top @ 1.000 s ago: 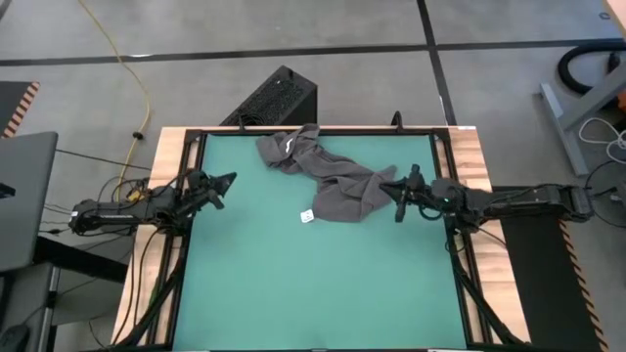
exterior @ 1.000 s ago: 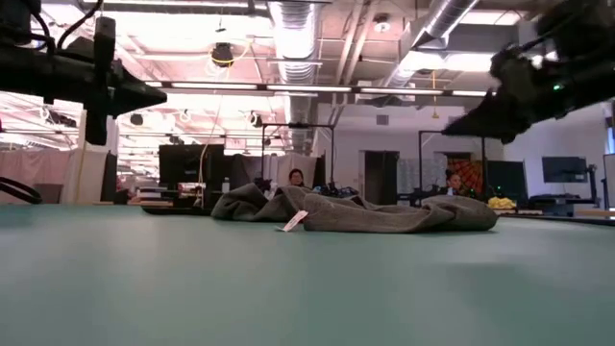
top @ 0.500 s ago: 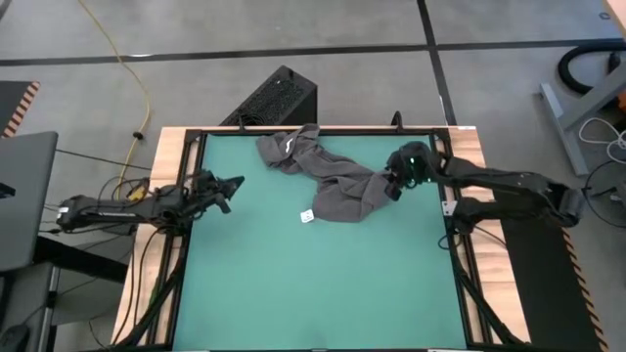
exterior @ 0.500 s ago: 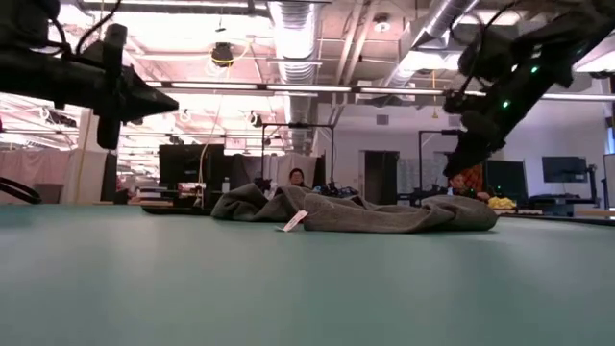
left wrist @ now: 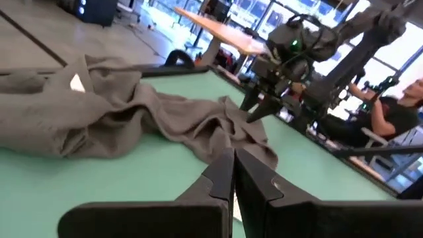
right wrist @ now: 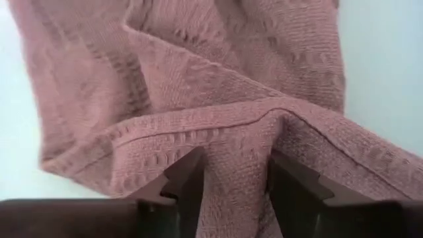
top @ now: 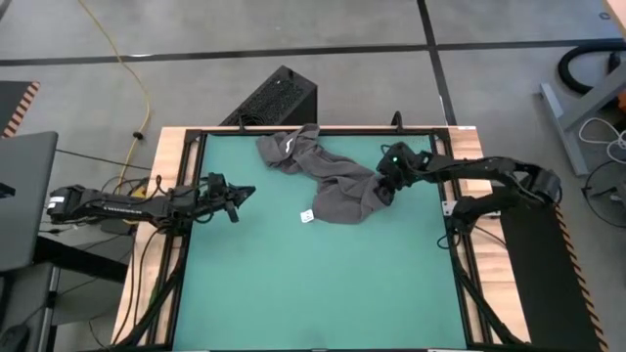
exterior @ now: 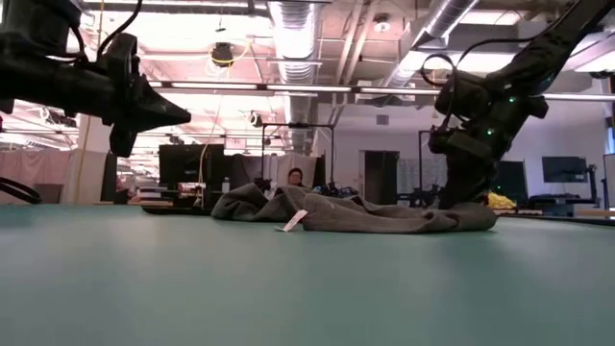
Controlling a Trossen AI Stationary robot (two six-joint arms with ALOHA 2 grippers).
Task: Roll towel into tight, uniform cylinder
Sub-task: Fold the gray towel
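Note:
The dark grey towel [top: 328, 176] lies crumpled on the green mat [top: 313, 284], stretching from the far middle toward the right. Its small white tag [top: 306, 216] lies on the mat at its near edge. My right gripper [top: 384, 191] points down onto the towel's right end [exterior: 471, 216], fingers open; in the right wrist view [right wrist: 234, 178] a hemmed ridge of cloth lies between them. My left gripper [top: 246, 192] is shut and empty above the mat's left part, pointing at the towel [left wrist: 165, 119]; its tips show in the left wrist view [left wrist: 232, 158]. My right gripper comes from above, pointing down, onto the towel's right end. Its open fingertips [right wrist: 188, 178] stand in the cloth on either side of a hemmed edge [right wrist: 238, 142] that runs across the gap. The towel lies slack on the mat.
A black frame [top: 452, 244] edges the mat on the wooden tabletop. A black perforated box [top: 274, 98] stands on the floor past the far edge. A grey panel [top: 20, 200] sits at the left. People sit at desks in the room behind [exterior: 296, 178].
My right gripper has turned from level to pointing down, coming down onto the towel's right end. My left gripper has gone toward the table's right, nearer the towel. The towel has kept its shape and place.

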